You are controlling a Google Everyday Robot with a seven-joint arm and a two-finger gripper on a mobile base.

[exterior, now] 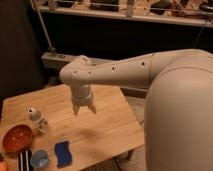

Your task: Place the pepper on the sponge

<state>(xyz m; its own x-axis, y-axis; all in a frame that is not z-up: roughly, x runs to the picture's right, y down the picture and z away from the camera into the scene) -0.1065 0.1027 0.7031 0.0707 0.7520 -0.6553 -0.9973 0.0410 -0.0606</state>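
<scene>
The dark-blue sponge (62, 153) lies flat near the front edge of the wooden table (107, 130). A small orange sliver (2, 167) shows at the bottom left corner of the view; I cannot tell whether it is the pepper. My gripper (84, 109) hangs over the middle of the table, above and to the right of the sponge and well apart from it. It points down, its two fingers spread with nothing between them.
An orange-red bowl (17, 137) sits at the left, and a light-blue cup (39, 159) stands beside the sponge. A black-and-white striped item (25, 160) lies by the cup. Two small white containers (36, 119) stand behind the bowl. My arm's large white body (180, 115) fills the right.
</scene>
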